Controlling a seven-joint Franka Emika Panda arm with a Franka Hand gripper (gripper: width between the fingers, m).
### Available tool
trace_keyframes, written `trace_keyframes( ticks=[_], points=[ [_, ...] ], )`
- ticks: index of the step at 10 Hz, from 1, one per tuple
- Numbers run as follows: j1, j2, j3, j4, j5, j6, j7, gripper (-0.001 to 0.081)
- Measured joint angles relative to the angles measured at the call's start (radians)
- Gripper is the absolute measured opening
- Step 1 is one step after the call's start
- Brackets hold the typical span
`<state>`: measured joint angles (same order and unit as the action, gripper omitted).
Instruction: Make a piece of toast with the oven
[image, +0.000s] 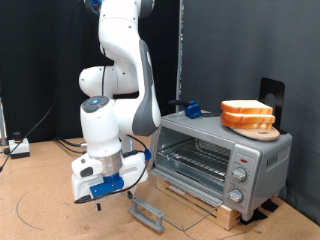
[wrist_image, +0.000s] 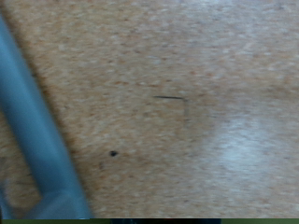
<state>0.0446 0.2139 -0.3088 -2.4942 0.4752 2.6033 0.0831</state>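
Your claw (image: 97, 200) hangs low over the table (image: 40, 200), beside a grey rack (image: 147, 212); it is fully open. The toast (image: 246, 108) sits on the plate (image: 252, 129) atop the oven (image: 215, 160).

The arm (image: 118, 70) is glossy white with rounded, bulbous segments and dark grey joints; its hand (image: 99, 181) is white with blue parts.

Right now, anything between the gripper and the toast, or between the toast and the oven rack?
The gripper hangs low over the table at the exterior view's left; the slices of toast sit on a wooden plate atop the oven. The oven's own body lies between them. Its glass door looks open, exposing the rack.
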Motion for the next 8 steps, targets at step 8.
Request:
trace_keyframes(
  ticks=[8],
  points=[
    [-0.074, -0.250, -0.031, 0.059, 0.093, -0.588, -0.274, 0.0809]
  ],
)
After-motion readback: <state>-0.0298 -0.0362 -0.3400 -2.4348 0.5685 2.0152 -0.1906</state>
